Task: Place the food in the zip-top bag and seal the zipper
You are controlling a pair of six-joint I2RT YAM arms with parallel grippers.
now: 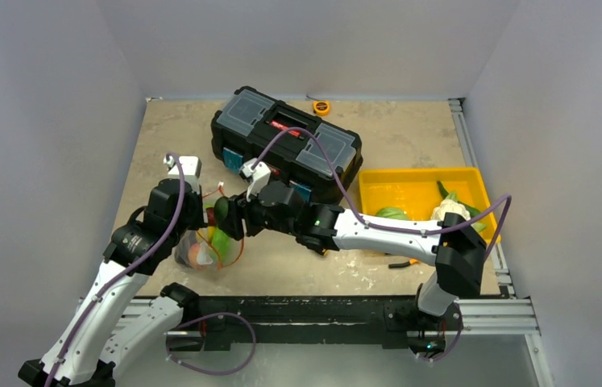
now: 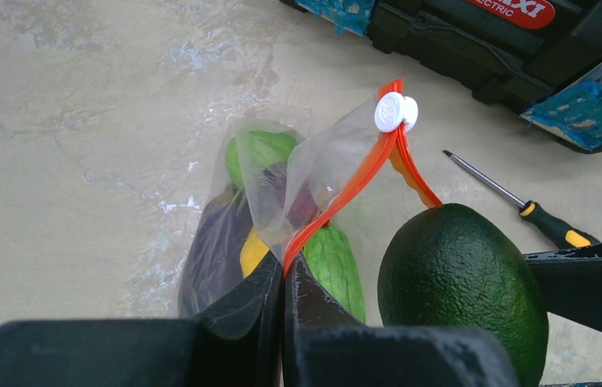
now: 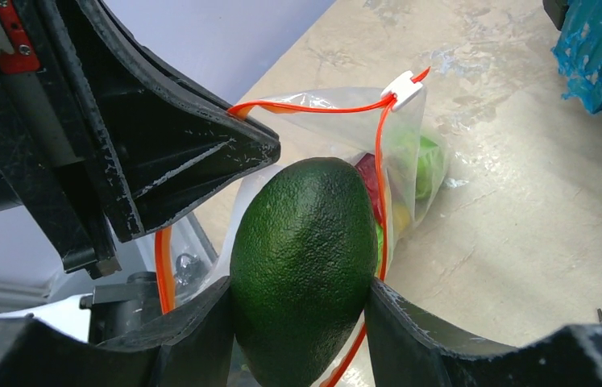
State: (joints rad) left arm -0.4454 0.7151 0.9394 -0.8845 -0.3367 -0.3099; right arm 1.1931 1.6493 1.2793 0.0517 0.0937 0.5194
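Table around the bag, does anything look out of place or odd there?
A screwdriver lies loose on the table between the bag and the toolbox, a tool beside food. Nothing looks spilled or damaged. The bag's slider sits at one end, and the mouth is open.

- The red label [image 2: 516,8] on the black toolbox [image 2: 458,50] carries white letters, cut off at the picture's edge: "XI" above, "ECTRIC" below.
- In the top view, that label [image 1: 285,126] is too small to read.
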